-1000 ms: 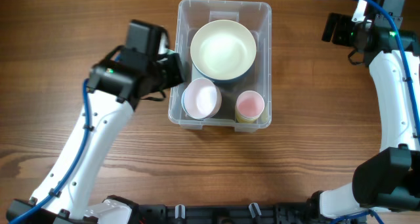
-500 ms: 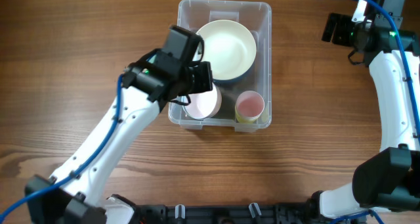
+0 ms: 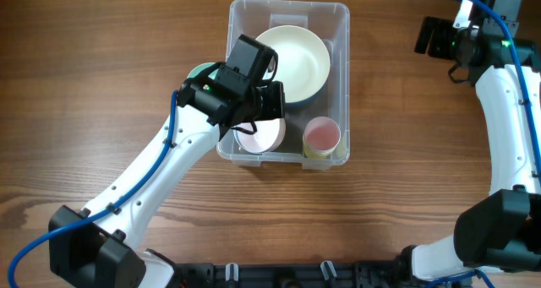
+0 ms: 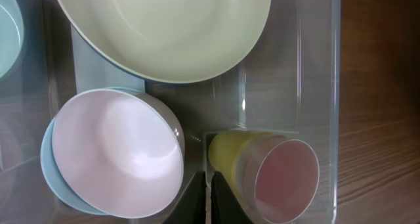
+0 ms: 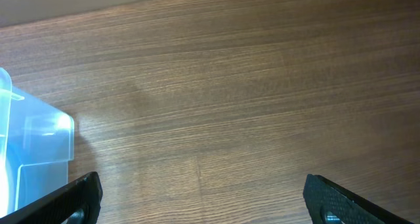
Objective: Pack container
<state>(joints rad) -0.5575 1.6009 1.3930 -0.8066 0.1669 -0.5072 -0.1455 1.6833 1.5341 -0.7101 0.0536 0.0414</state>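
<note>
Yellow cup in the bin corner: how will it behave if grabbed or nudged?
The yellow cup looks like thin plastic: probably light, stiff, not fragile. Its glossy wall may slip in a pincer. Seemingly taller than wide, it could tip if nudged, though the container wall and pink bowl stand close by.

A large cream round bowl [image 4: 164, 27] lies beyond the left gripper [image 4: 209, 194]. A pink plastic bowl [image 4: 118, 152] and a yellow cup [image 4: 275, 181] flank its tips.
</note>
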